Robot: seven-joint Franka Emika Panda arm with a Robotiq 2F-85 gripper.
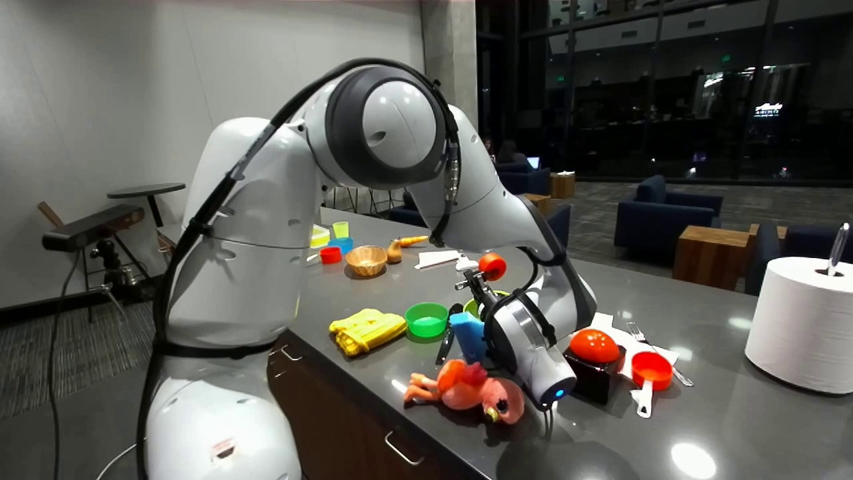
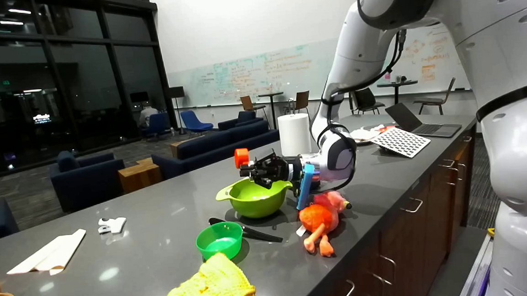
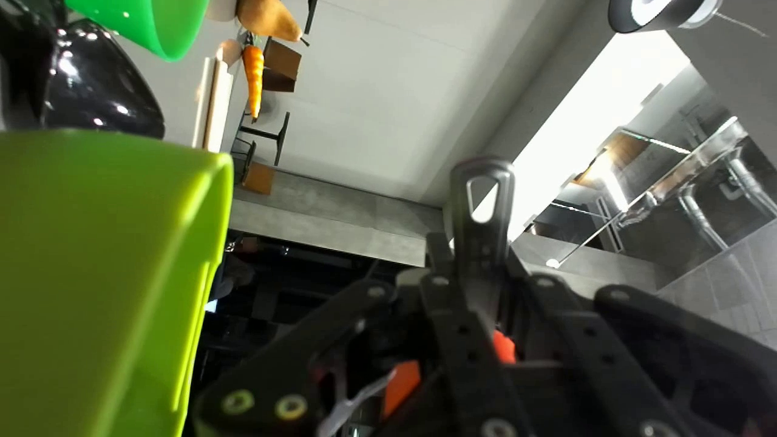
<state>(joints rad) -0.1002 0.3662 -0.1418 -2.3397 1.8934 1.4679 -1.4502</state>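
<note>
My gripper (image 1: 471,280) is shut on the handle of an orange-red measuring cup (image 1: 492,266). In an exterior view the gripper (image 2: 246,169) points sideways, with the cup (image 2: 241,158) at its fingertips, above the rim of a lime-green bowl (image 2: 255,199). In the wrist view the slotted dark handle (image 3: 482,200) stands up between the fingers, and bits of orange show behind them. The lime-green bowl (image 3: 91,273) fills the left of that view. A small green bowl (image 2: 221,242), a black utensil (image 2: 262,234) and a pink flamingo toy (image 2: 320,215) lie close by.
A blue block (image 2: 306,186) shows against the wrist; whether it is fixed there I cannot tell. A yellow cloth (image 1: 366,331), a black box with a red dome (image 1: 595,346), another red measuring cup (image 1: 652,371) and a paper towel roll (image 1: 803,327) stand on the grey counter.
</note>
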